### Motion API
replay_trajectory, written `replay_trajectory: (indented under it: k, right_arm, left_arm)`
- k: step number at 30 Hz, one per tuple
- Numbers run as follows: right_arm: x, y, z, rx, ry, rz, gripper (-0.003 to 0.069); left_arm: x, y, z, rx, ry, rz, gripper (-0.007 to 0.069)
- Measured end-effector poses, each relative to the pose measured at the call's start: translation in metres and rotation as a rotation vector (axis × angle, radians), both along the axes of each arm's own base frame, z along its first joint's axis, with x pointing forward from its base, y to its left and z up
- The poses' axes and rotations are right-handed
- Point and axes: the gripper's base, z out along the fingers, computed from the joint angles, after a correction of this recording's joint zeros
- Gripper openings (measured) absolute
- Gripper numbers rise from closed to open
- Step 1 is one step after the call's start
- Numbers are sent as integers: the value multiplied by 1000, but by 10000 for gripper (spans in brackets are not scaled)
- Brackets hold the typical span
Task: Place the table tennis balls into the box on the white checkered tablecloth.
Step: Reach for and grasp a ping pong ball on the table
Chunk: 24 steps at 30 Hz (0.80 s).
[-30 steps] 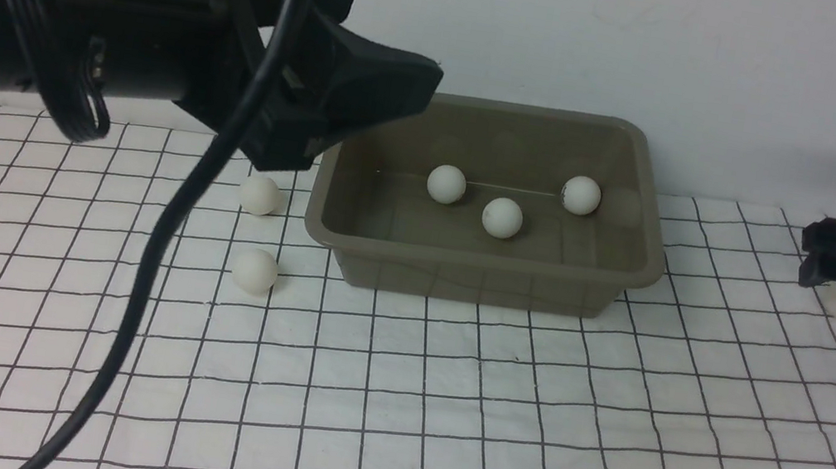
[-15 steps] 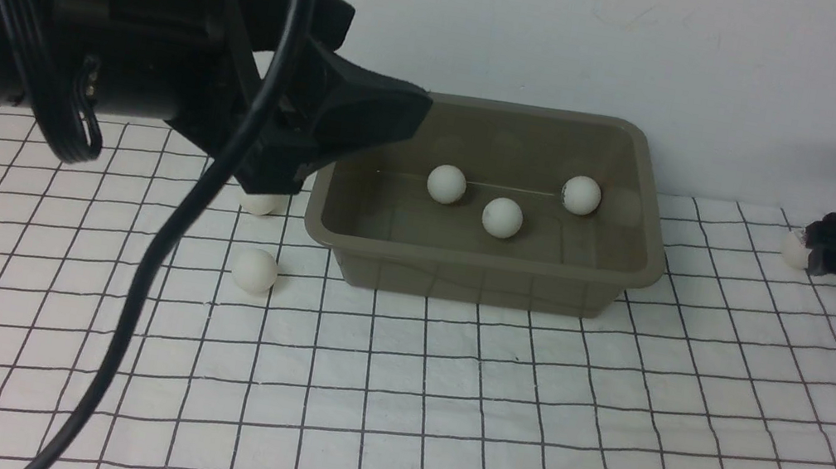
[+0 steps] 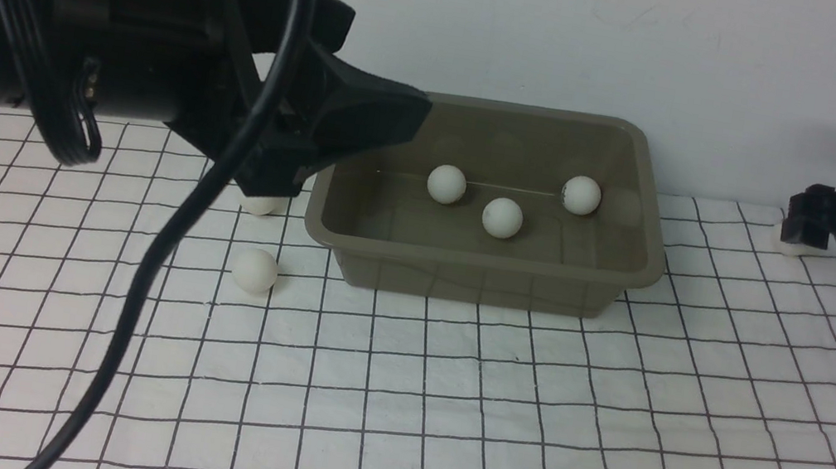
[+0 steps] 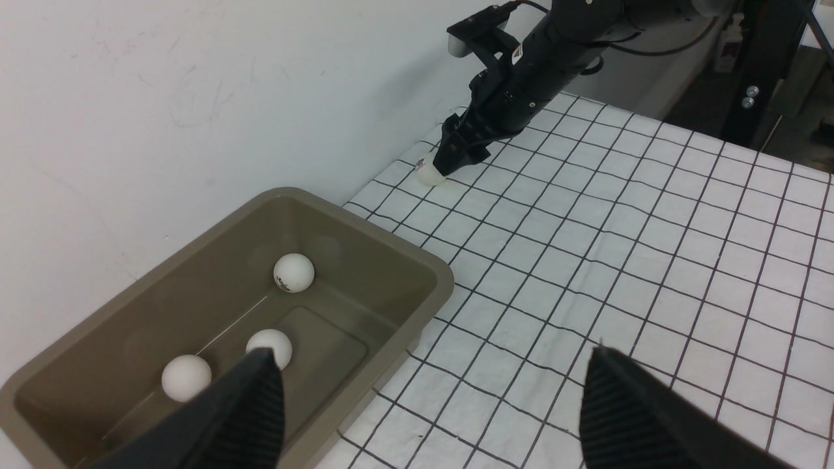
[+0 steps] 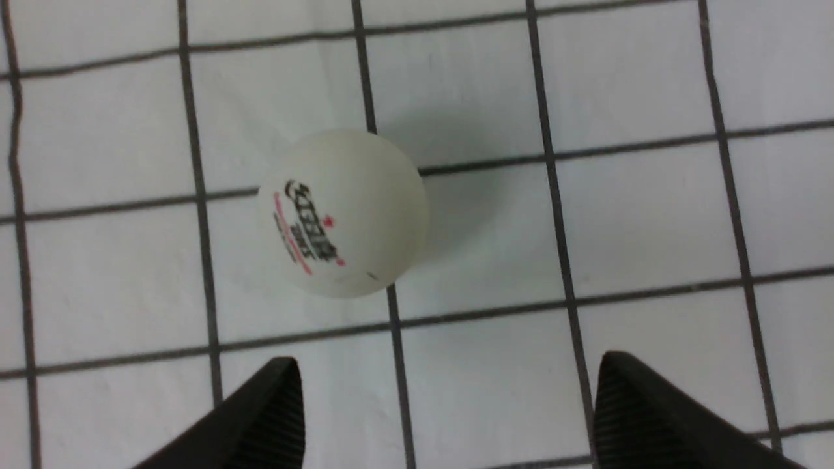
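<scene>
Reaching low over the white checkered tablecloth, the R arm sloped down at the box's 3 o'clock, right gripper jaws apart and empty, one ball just ahead of the tips. The L arm hung raised at the box's 10 o'clock, left gripper jaws apart, empty. Three balls lay inside; two more sat on the cloth at 8-9 o'clock.

The right gripper has swung back and inward, toward the far right edge of the white checkered tablecloth. The logo-printed table tennis ball has rolled that way ahead of it and now peeks out under its tips. The left gripper has dipped slightly, now covering part of one ball left of the box.
</scene>
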Motion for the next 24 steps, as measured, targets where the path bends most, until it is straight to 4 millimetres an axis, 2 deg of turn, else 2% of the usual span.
replay_trajectory:
  k: [11, 19, 24]
  right_arm:
    - [7, 0, 8, 13, -81, -16, 535]
    - [21, -1, -13, 25, -40, 1, 535]
    - [23, -1, -17, 23, -36, 5, 535]
  left_arm:
    - [0, 0, 0, 0, 0, 0, 552]
    - [0, 0, 0, 0, 0, 0, 552]
    - [0, 0, 0, 0, 0, 0, 552]
